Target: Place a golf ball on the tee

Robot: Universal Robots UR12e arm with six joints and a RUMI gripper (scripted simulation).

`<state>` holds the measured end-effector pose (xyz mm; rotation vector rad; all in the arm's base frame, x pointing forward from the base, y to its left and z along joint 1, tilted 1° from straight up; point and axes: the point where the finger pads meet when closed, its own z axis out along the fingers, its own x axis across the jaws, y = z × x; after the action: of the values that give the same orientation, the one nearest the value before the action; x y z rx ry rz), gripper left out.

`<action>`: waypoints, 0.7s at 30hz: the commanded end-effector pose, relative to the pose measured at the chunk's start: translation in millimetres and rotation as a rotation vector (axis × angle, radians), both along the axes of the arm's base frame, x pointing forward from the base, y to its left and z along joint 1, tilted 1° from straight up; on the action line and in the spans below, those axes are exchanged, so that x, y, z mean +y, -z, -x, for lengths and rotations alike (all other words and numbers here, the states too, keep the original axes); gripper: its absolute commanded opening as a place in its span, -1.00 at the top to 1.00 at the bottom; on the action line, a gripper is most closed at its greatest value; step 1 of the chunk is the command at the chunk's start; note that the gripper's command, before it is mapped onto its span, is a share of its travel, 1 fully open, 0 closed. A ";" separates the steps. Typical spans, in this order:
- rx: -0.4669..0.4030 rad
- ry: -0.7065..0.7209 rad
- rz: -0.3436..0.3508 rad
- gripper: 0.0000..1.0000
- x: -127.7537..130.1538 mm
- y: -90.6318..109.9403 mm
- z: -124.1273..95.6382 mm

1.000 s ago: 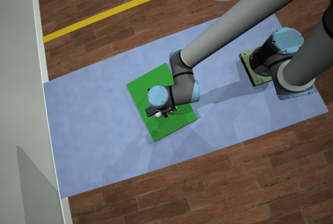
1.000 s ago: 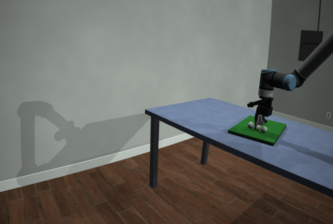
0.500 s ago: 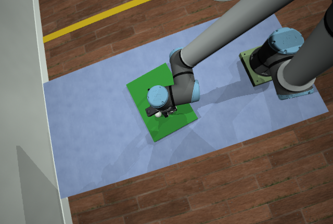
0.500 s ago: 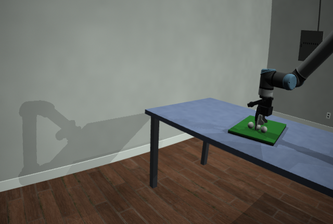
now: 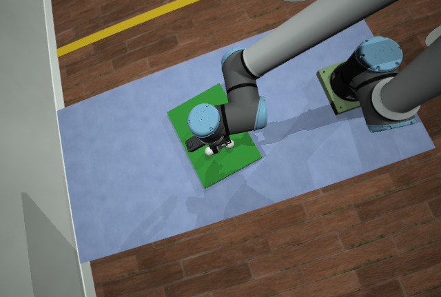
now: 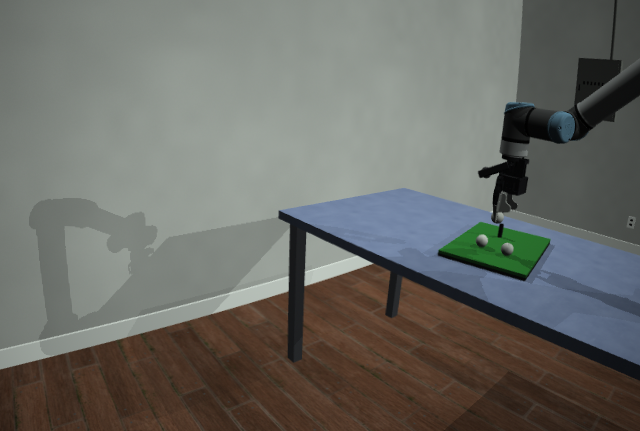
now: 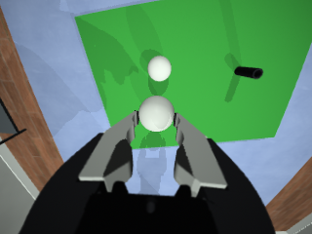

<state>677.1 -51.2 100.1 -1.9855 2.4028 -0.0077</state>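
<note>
Exterior view, left to right: blue table point(image 6: 361, 211), green mat point(image 6: 532, 250) at lower right with two balls point(image 6: 482, 239) resting on it beside the black tee point(image 6: 500, 230), hand point(image 6: 500, 210) above the mat gripping a third ball point(image 6: 498, 217).

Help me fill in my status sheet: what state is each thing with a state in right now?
end effector: shut on a golf ball, raised above the mat.
held golf ball: clamped between the fingers, off the mat.
two other golf balls: resting loose on the green mat.
rubber tee: upright, no ball on it.
</note>
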 end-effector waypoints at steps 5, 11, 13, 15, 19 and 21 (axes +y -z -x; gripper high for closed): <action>0.019 0.002 -0.006 1.00 -61.2 -20.0 -10.7; 0.019 0.002 -0.006 1.00 -157.8 -47.5 -19.5; 0.019 0.002 -0.007 1.00 -167.3 -50.3 -20.3; 0.019 0.002 -0.007 1.00 -167.2 -48.4 -20.4; 0.023 0.000 -0.009 1.00 -162.8 -15.8 -17.7; 0.023 -0.002 -0.009 1.00 -160.8 -4.8 -17.7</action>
<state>695.8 -223.0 145.3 -1.9650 2.4298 -0.0037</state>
